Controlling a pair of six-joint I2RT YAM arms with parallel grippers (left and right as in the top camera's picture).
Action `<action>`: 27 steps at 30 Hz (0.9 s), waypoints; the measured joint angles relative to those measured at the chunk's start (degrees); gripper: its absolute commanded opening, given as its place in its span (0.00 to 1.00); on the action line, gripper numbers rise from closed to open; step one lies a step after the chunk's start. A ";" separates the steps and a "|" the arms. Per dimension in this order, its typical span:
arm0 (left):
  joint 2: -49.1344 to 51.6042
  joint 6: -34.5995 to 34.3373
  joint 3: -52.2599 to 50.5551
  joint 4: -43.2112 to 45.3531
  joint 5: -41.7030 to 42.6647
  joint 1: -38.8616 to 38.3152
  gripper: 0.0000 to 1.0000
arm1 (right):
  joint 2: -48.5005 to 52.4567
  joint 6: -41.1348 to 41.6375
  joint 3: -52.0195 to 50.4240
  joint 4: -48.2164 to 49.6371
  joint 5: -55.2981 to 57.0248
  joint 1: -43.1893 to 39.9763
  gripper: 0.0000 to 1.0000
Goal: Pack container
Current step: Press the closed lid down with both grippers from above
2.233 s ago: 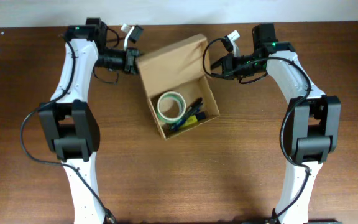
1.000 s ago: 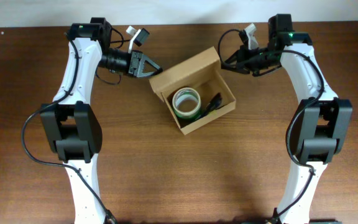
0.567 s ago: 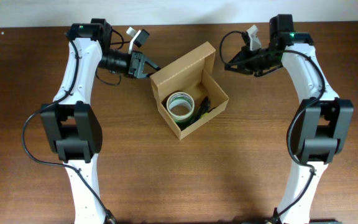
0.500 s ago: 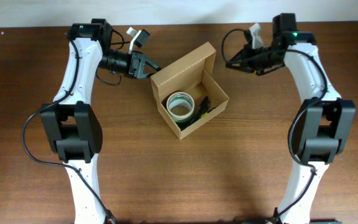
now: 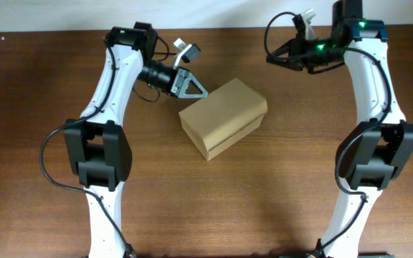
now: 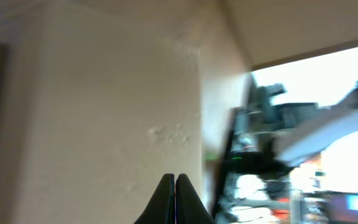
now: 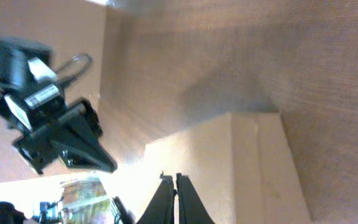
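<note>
The tan cardboard container (image 5: 223, 117) lies mid-table with its flap lid down, so its contents are hidden. My left gripper (image 5: 201, 92) is shut and empty, its tip just above the box's upper left corner; the box's pale surface (image 6: 104, 112) fills the left wrist view beyond the shut gripper (image 6: 174, 180). My right gripper (image 5: 271, 58) is shut and empty, up and to the right of the box, apart from it. In the right wrist view the box (image 7: 253, 168) lies below the shut gripper (image 7: 172, 179), with the left gripper (image 7: 67, 140) beyond it.
The brown wooden table (image 5: 206, 201) stretches around the box. The table's far edge runs along the top of the overhead view (image 5: 214, 30). Both arms reach in from the near side.
The box lid was open, showing a tape roll and dark items; now it is closed. My left gripper moved right toward the box. My right gripper lifted up and away.
</note>
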 measured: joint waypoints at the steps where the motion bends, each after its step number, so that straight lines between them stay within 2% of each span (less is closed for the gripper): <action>1: -0.66 -1.70 0.00 1.29 -2.95 -0.24 0.02 | 0.00 -0.74 0.07 -1.49 0.59 0.57 0.04; 6: -5.31 -11.06 -0.02 5.70 -18.08 -0.63 0.02 | 0.00 -3.34 0.13 -7.63 5.42 3.54 0.04; 14: -12.70 -20.90 0.00 4.37 -40.13 -5.35 0.02 | -1.46 -4.85 0.15 -15.21 18.97 8.13 0.04; 19: -13.03 -23.23 0.00 2.14 -45.79 -8.39 0.02 | -3.67 -3.39 0.15 -15.93 27.56 9.05 0.04; 27: -13.18 -24.41 0.00 2.49 -48.70 -7.23 0.02 | -4.09 -0.07 -0.17 -15.06 39.67 8.66 0.04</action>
